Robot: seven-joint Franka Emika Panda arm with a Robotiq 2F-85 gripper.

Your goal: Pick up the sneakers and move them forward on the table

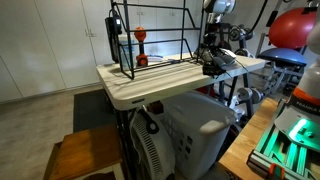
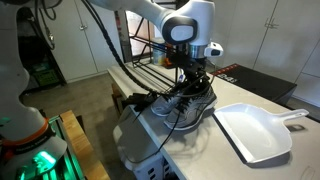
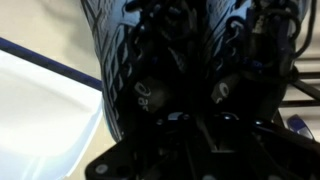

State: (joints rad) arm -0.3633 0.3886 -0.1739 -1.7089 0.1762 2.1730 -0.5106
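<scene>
The sneakers are dark with pale soles and sit as a pair near one end of the off-white table. My gripper comes straight down onto them, with its fingers buried in the laced tops and shut on them. In an exterior view the sneakers are at the far end of the table, under the gripper. The wrist view is filled by the dark sneakers. The gripper's fingertips are lost in shadow there.
A white dustpan lies on the table just beyond the sneakers. A black wire rack stands along the table's back half, also seen in an exterior view, with a red object inside. A white basket stands under the table.
</scene>
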